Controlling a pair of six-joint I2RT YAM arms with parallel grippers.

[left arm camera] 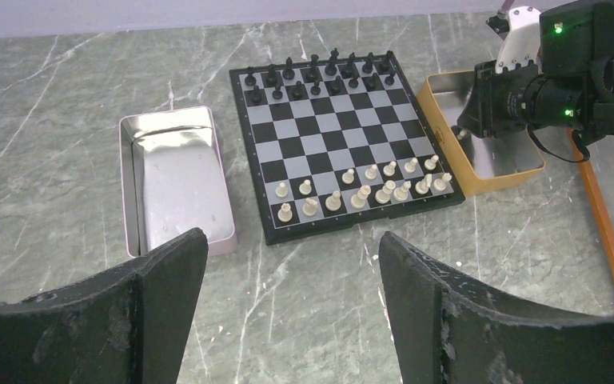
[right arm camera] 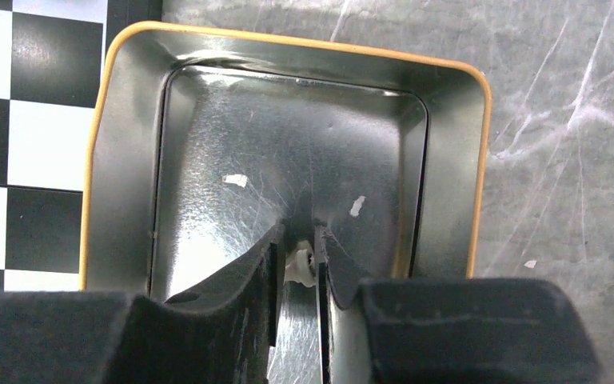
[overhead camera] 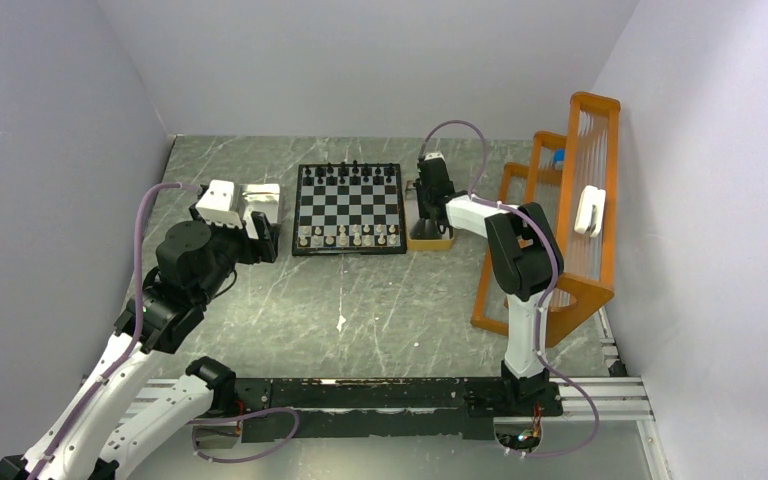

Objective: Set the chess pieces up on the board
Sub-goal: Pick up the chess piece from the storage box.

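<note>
Where the cream piece sits: the cream piece (right arm camera: 299, 268) is in the narrow gap between the two fingertips of the right gripper (right arm camera: 297, 240), set a little back from their ends.
Right jaws: drawn nearly together and opening slightly around the cream piece, not yet gripping it; only a sliver of it shows between the dark fingers (right arm camera: 268, 264).
Height of the piece: low, at or just over the shiny floor of the tan-rimmed tray (right arm camera: 96, 160); whether it touches that floor cannot be told.
Tray floor: two small whitish flecks lie ahead of the fingertips, too small to identify.
Tan-rimmed tray: just beside the right edge of the board (left arm camera: 336, 136), with the right arm reaching down into it.
Left jaws: the left gripper (left arm camera: 292, 320) has its fingers spread wide with nothing between them, hanging above the table (overhead camera: 360, 310) in front of the board.
Board: the black chessmen (left arm camera: 320, 76) fill the two far rows and the cream chessmen (left arm camera: 360, 192) stand in the two near rows, well apart from both grippers.
Silvery tray: the silvery tray (left arm camera: 128, 184) lies just beside the board's left edge, ahead of the left finger.
Orange rack: the orange rack (overhead camera: 580, 200) stands at the table's right side, beyond the right arm.
</note>
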